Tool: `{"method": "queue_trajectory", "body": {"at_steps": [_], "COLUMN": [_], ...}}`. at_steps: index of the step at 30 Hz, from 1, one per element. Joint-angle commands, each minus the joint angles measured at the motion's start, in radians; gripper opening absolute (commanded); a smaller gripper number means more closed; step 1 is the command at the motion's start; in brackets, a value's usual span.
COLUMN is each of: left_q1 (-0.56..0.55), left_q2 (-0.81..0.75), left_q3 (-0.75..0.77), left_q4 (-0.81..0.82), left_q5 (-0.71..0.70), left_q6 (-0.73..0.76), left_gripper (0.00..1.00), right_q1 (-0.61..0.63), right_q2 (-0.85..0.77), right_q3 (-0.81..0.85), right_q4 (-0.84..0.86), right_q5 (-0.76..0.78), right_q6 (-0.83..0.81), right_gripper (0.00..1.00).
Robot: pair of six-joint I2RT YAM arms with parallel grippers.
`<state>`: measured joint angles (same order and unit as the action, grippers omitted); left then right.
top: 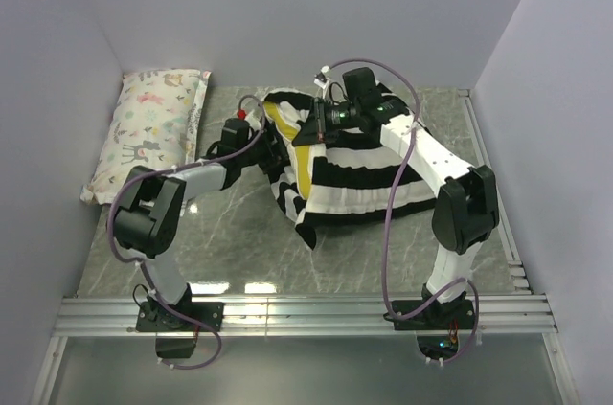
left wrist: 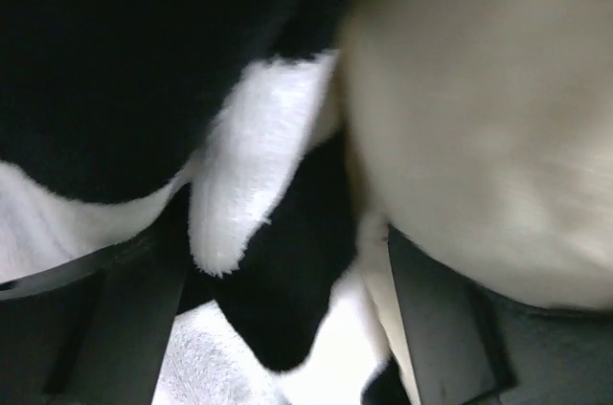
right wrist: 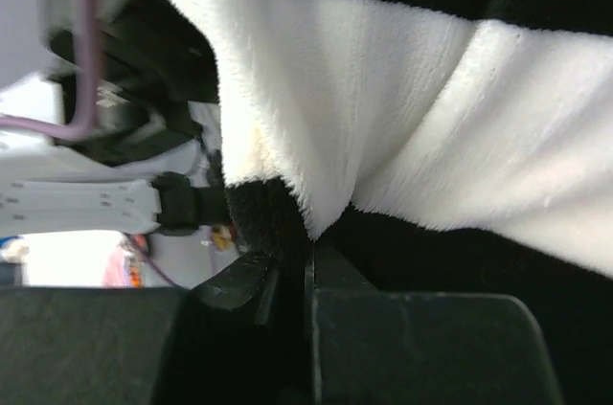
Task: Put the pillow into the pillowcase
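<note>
The black and white striped pillowcase (top: 369, 175) lies bunched in the middle of the table. The pillow (top: 301, 166) is still outside it, at the far left; the pillowcase's yellow band shows at the left-facing opening. My right gripper (top: 312, 124) is shut on the upper edge of the opening, pinching the pillowcase fabric (right wrist: 383, 89) between its jaws (right wrist: 308, 261). My left gripper (top: 263, 145) is at the opening's left side, open. Its fingers (left wrist: 124, 319) stand wide apart, with striped pillowcase fabric (left wrist: 254, 185) between them and its pale yellow band pressing over the right finger.
The pastel floral-print pillow (top: 148, 132) lies at the far left against the wall. Grey walls enclose the table on the left, back and right. A metal rail (top: 306, 314) runs along the near edge by the arm bases.
</note>
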<state>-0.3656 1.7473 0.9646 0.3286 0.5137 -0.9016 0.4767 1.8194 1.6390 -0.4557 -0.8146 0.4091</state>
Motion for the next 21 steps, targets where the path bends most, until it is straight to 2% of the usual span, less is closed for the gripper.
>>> {"method": "queue_trajectory", "body": {"at_steps": [1, 2, 3, 6, 8, 10, 11, 12, 13, 14, 16, 17, 18, 20, 21], "left_q1": [-0.073, -0.087, -0.087, -0.085, -0.084, -0.082, -0.081, -0.079, -0.072, -0.047, -0.012, 0.031, 0.054, 0.132, 0.158], "left_q2": [0.067, 0.101, 0.116, 0.19, 0.227, 0.242, 0.244, 0.238, 0.215, 0.198, 0.125, 0.092, 0.062, -0.021, -0.04], "left_q3": [0.069, 0.072, 0.068, 0.068, 0.074, 0.094, 0.129, 0.15, 0.17, 0.189, 0.195, 0.191, 0.186, 0.169, 0.169], "left_q4": [0.082, 0.076, 0.082, 0.125, 0.148, 0.117, 0.062, 0.002, -0.132, -0.185, -0.334, -0.386, -0.431, -0.526, -0.555], "left_q5": [-0.085, -0.111, -0.157, -0.175, -0.164, -0.158, -0.165, -0.178, -0.216, -0.225, -0.268, -0.285, -0.302, -0.34, -0.348], "left_q6": [-0.043, -0.049, -0.074, -0.126, -0.135, -0.123, -0.074, -0.042, -0.01, 0.05, 0.11, 0.169, 0.199, 0.286, 0.318], "left_gripper": [0.89, 0.89, 0.9, 0.89, 0.86, 0.77, 0.72, 0.64, 0.61, 0.58, 0.53, 0.52, 0.51, 0.49, 0.45], "right_q1": [0.045, 0.045, 0.043, 0.043, 0.043, 0.036, 0.028, 0.017, -0.002, -0.012, -0.024, -0.027, -0.026, -0.026, -0.026], "right_q2": [-0.089, -0.089, -0.091, -0.104, -0.124, -0.14, -0.143, -0.146, -0.146, -0.144, -0.146, -0.143, -0.141, -0.134, -0.128], "right_q3": [-0.036, -0.045, -0.054, -0.096, -0.126, -0.159, -0.157, -0.13, -0.101, -0.073, -0.045, -0.048, -0.057, -0.085, -0.099], "right_q4": [0.208, 0.298, 0.336, 0.435, 0.57, 0.652, 0.619, 0.548, 0.314, 0.205, 0.029, 0.002, -0.026, -0.049, -0.06], "right_q5": [-0.32, -0.343, -0.363, -0.405, -0.437, -0.448, -0.431, -0.402, -0.355, -0.222, -0.048, 0.098, 0.176, 0.28, 0.383], "right_q6": [0.218, 0.262, 0.33, 0.425, 0.503, 0.583, 0.568, 0.448, 0.348, 0.16, 0.044, 0.005, -0.06, -0.082, -0.108], "right_gripper": [0.0, 0.0, 0.0, 0.0, 0.0, 0.0, 0.0, 0.0, 0.0, 0.0, 0.0, 0.0, 0.0, 0.0, 0.0]}}
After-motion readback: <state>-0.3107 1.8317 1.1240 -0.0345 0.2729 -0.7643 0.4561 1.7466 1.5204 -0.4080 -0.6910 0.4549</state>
